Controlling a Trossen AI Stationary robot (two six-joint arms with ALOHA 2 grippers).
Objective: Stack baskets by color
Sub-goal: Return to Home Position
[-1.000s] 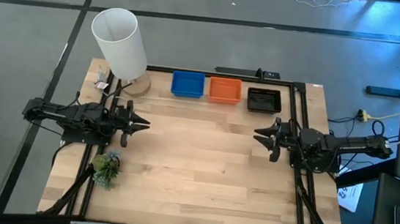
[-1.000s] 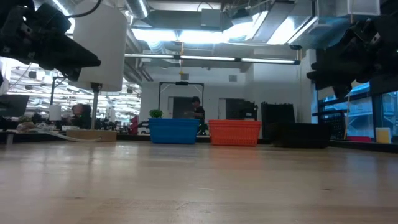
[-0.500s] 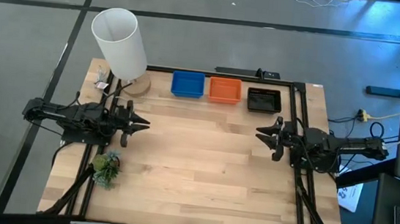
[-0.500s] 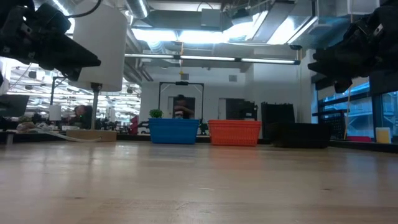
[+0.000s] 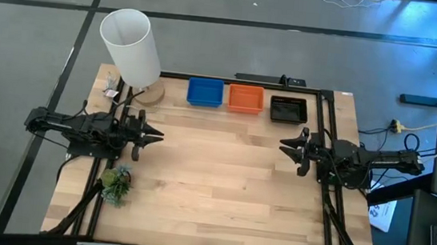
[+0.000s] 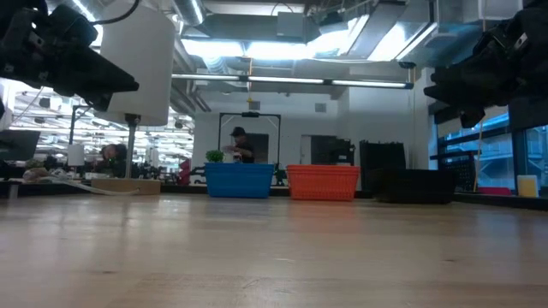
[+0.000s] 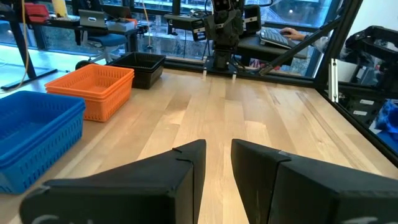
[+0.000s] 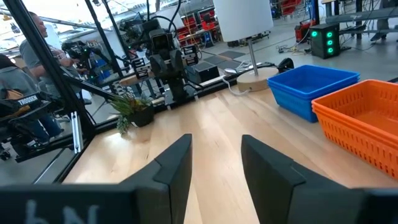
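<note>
Three baskets stand in a row along the table's far edge: blue [image 5: 205,92], orange [image 5: 246,99] and black [image 5: 289,109], each resting on its bottom. In the left wrist view the orange one [image 7: 93,90] shows nested rims, between the blue [image 7: 31,137] and the black [image 7: 140,65]. My left gripper [image 5: 157,137] hovers level over the table's left side, open and empty [image 7: 217,165]. My right gripper [image 5: 285,145] hovers level over the right side, also open with nothing between its fingers [image 8: 214,168]. Both point toward the table's middle, well short of the baskets.
A tall white cylinder [image 5: 129,45] on a round wooden base stands at the far left corner. A small green plant [image 5: 116,183] sits near the left edge, in front of my left arm. Bare wooden tabletop [image 5: 219,195] stretches between the arms. People show in the room behind.
</note>
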